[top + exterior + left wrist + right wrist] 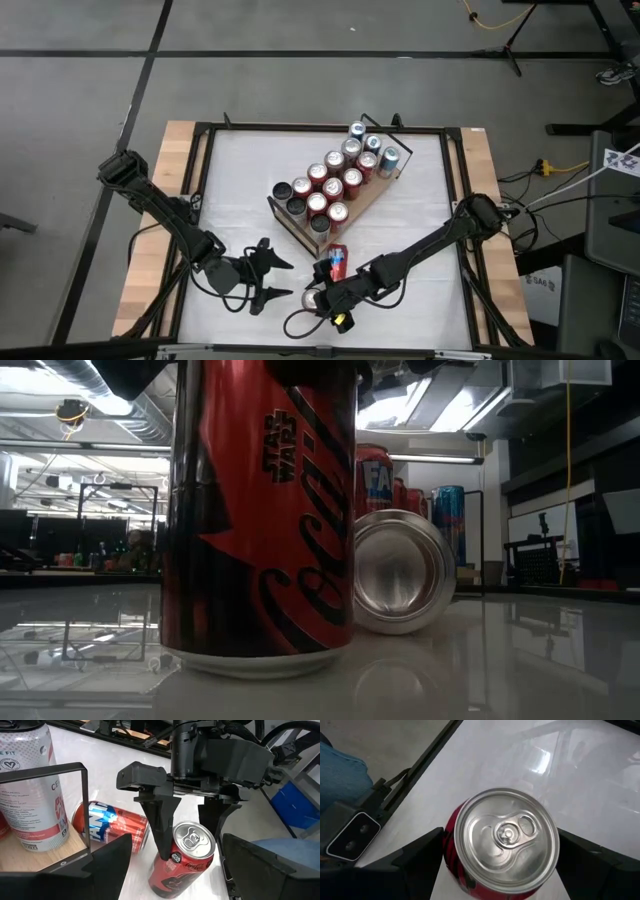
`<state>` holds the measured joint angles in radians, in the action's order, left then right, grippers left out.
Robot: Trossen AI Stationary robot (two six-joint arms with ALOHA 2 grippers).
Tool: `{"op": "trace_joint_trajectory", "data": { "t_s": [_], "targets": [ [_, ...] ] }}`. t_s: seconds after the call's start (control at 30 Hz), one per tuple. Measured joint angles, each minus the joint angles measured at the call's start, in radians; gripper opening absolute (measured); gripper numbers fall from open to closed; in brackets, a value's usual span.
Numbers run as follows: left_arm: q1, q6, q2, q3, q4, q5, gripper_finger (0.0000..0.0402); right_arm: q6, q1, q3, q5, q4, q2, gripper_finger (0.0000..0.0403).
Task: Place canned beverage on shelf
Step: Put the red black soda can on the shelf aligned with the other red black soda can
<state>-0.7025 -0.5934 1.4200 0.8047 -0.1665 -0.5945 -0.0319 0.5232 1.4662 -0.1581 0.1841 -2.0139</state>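
A: Bench (240,190)?
B: White, glossy; grey floor round it, shelf (375,196) angled mid-bench w/ cans.
A: Arms?
B: Right pincer (192,851) points down, fingers closed on upright red can (182,861) (near front edge), gripping it. Left pincer (272,279) open, empty, beside it.
A: Other can?
B: Red-blue can (111,823) lies sideways by shelf.

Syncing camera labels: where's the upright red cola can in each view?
High: cola can near the front edge, under the right hand.
Low: fills left-centre foreground.
Left wrist: centre-bottom, between the right hand's fingers.
Right wrist: top seen dead centre.
Shared landmark: the red-and-blue can lying on its side, beside it.
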Motion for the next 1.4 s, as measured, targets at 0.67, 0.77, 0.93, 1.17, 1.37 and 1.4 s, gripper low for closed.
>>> {"op": "trace_joint_trajectory", "data": {
  "t_s": [0.67,0.77,0.93,1.17,1.37,1.4],
  "targets": [
    [0.0,0.0,0.0,0.0,0.001,-0.023,0.0305,0.028,0.0,0.003,0.02,0.012,0.005,0.0301],
    [0.0,0.0,0.0,0.0,0.0,-0.023,0.0305,0.028,0.0,0.01,0.026,0.025,0.015,0.0293],
    [0.0,0.0,0.0,0.0,0.0,-0.023,0.0305,0.029,0.001,0.011,0.045,0.058,0.062,0.0288],
    [0.0,0.0,0.0,0.0,0.002,-0.024,0.0305,0.053,0.001,0.011,0.051,0.162,0.159,0.0289],
    [0.0,0.0,0.0,0.0,0.001,-0.025,0.0304,0.053,0.001,0.014,0.047,0.283,0.265,0.0292],
    [0.0,0.0,0.0,0.0,0.001,-0.025,0.0304,0.053,0.001,0.014,0.046,0.305,0.284,0.0292]
  ]
}}
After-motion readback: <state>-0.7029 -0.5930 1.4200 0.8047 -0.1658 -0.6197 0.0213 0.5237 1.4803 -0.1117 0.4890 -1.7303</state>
